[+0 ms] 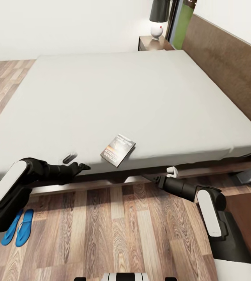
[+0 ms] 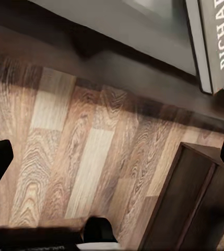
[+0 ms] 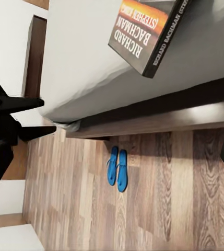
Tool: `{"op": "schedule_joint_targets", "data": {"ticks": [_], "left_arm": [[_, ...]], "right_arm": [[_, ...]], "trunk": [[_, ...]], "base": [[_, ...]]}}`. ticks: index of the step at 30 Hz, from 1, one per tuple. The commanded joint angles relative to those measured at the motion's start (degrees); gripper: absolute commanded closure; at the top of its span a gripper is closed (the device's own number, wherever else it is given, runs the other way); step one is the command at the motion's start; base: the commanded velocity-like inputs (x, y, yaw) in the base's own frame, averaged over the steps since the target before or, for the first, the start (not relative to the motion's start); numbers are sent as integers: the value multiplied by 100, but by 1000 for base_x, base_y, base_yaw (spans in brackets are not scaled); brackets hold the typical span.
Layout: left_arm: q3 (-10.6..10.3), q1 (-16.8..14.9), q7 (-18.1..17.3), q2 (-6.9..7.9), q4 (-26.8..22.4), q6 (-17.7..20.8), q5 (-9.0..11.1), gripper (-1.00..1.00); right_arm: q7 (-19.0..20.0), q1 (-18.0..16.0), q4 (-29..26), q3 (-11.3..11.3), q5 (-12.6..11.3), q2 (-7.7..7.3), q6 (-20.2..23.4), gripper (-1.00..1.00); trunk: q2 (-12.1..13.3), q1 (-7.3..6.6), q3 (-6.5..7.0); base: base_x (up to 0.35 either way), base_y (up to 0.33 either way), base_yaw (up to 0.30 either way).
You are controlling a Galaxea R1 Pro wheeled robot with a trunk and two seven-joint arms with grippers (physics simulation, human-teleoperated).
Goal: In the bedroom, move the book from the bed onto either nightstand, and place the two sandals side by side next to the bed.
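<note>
Book at bed edge, sandals paired on floor

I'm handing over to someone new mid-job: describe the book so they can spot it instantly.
Start at the big white bed with its dark wooden frame. Follow its near edge, facing the robot, to the stretch between the two arms: the book lies flat there, a corner just over the edge. It is the one dark thing on the mattress, a thin paperback with an orange band and white lettering.

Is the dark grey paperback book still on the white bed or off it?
On it. The dark grey paperback book lies flat at the near edge of the white bed, one corner reaching the edge; neither gripper holds it.
</note>
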Motion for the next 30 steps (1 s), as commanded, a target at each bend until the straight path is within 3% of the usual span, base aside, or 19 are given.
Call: {"op": "schedule_joint_targets", "data": {"ticks": [1,13,16,17,19,25,30], "left_arm": [[-8,43,39,2,-2,6,42,-100],[-16,321,9,-8,1,-3,-165,-100],[-1,515,7,-10,1,-9,-173,-100],[-3,639,7,-9,1,-19,-174,-100],[-3,691,5,-11,1,-23,-178,-100],[-1,857,-21,-10,1,-30,-184,-100],[7,1194,-68,-9,1,-44,-198,-100]], "right_arm": [[47,-4,14,-8,42,20,25,-100],[42,0,48,-18,56,171,25,-100],[32,-4,181,-43,47,189,25,-100],[30,-33,568,-60,39,192,25,-100],[29,-42,693,-62,36,194,25,-100],[29,-54,872,-65,33,212,25,-100],[29,-57,955,-72,32,235,-72,-100]], "trunk": [[-2,0,6],[-2,0,118],[-2,0,146],[-2,0,156],[-2,0,174],[-2,0,230],[-2,0,277]], "base": [[0,0,0],[0,0,0],[0,0,0],[0,0,0],[0,0,0],[0,0,0],[0,0,0]]}}
